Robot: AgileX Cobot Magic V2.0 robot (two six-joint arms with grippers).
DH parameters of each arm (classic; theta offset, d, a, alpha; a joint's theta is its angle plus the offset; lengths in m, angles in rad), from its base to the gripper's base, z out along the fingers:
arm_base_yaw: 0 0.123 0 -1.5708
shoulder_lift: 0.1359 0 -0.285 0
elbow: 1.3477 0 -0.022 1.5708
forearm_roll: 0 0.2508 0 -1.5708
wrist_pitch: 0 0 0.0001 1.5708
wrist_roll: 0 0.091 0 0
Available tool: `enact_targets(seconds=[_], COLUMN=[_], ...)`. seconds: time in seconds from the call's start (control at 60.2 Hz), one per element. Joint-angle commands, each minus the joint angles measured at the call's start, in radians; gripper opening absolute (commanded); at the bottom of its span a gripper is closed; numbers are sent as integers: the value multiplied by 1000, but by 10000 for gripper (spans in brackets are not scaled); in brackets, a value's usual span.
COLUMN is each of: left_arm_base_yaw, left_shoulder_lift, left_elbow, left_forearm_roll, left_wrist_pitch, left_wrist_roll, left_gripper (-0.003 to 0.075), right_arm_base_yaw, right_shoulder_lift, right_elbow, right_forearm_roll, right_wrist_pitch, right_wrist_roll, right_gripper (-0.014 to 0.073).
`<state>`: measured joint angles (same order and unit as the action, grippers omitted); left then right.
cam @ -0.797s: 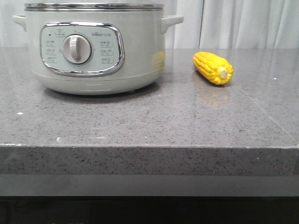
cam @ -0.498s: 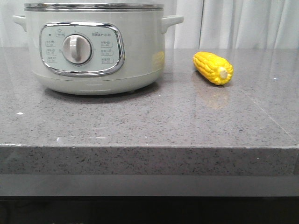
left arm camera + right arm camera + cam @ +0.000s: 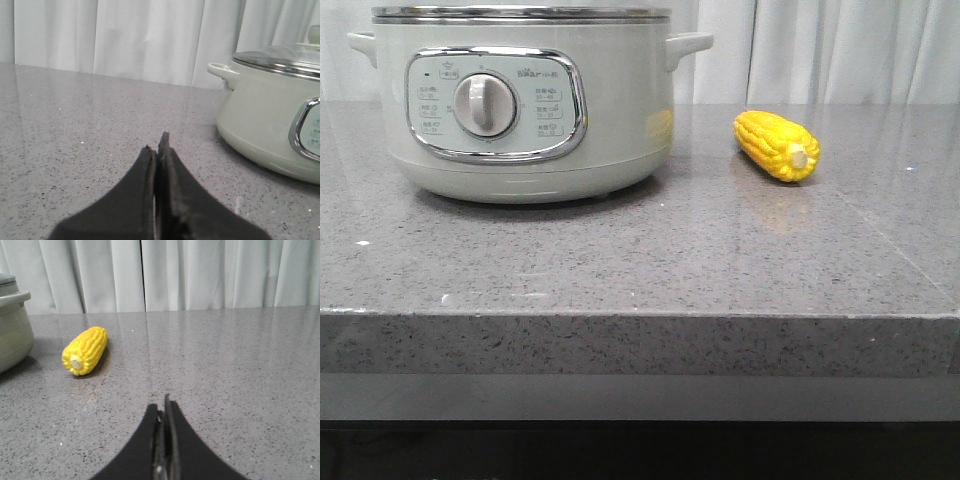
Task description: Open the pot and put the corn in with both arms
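From where I sit, nothing of the job looks done. The pot (image 3: 520, 100) stands on the tabletop (image 3: 640, 270) with its lid (image 3: 280, 57) seated flat on the steel rim, and the corn (image 3: 776, 145) lies on its side on the bare stone, to the right of the pot and apart from it, its pale stub end turned toward the front edge; a yellow glint of it shows on the pot's wall. Neither arm appears in the front view. My left pincer (image 3: 159, 150) has its fingers pressed together on nothing, low over the tabletop on the pot's left side, with the pot's left handle (image 3: 222, 72) off beyond it and the lid's knob only just showing at the frame edge. My right pincer (image 3: 163, 407) is likewise pressed together and empty, on the far side of the corn from the pot, well short of the cob. So I reckon everything is left: one arm has to spread its fingers and lift the lid clear, most likely the left since it sits on the pot's side, and the other has to spread, take the corn and carry it over the rim into the pot. Both pincers must part before either grasp can begin.
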<state>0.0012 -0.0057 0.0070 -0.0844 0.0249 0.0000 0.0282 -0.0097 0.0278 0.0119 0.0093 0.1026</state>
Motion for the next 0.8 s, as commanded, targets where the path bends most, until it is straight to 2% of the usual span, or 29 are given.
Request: enact_targets(seconds=[0.0,0.282,0.448,0.647,0.78], left_arm_base_yaw=[-1,-1,-1,-1,-1], left_shoulder_lift=[-15,8,104,271,371], left_elbow=[2,-243,-464,-708,-811], left_forearm_roll=[-3,-7,-7,-7,-7], left_wrist_pitch=[-116,-42,92,283,361], left_wrist_roll=[-8,-10,-10,-10,-10], left_gripper=[-20,-20,-20,-20,-20], right_arm_base_yaw=[-7,-5,-5,-5,-5], right_shoulder_lift=[-21,-14,51,216,326], right_elbow=[-15,-201,-394,-611,-722], right_forearm_roll=[-12,-12,-18,-18,-18], right_wrist_pitch=[-102,-39,62,214,322], right_wrist_roll=[1,2,2,2,2], right_gripper=[-69,-69,-69,-69,-69])
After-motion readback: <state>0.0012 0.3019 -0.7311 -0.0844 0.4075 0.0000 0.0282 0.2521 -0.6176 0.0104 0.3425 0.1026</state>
